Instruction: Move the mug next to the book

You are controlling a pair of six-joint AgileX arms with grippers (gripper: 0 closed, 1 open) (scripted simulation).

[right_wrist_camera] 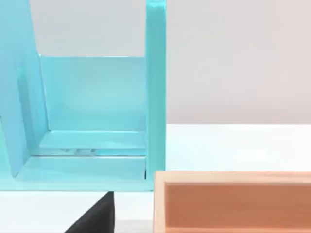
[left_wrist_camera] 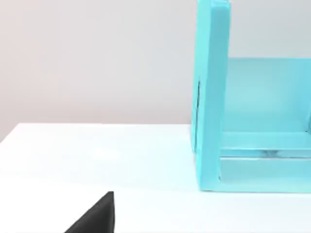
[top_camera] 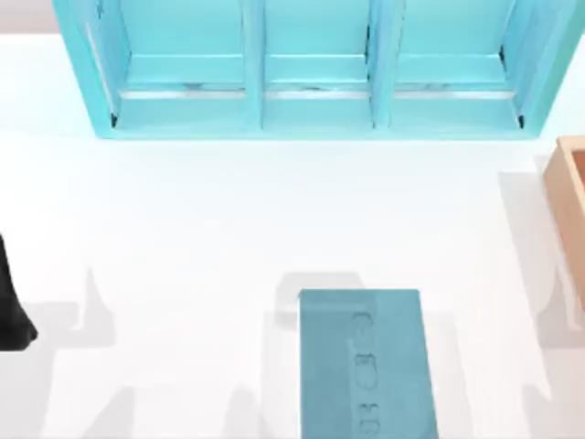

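- Book: one flat teal-blue rectangular book, lower centre of the top view.
- One light-cyan three-bay shelf unit, top.
- One tan wooden box, right edge.
- One left arm, left edge; grip unclear.

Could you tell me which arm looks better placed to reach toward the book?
Left, probably: the left arm has bare table between it and the book, whereas a wooden box stands close before the right gripper.
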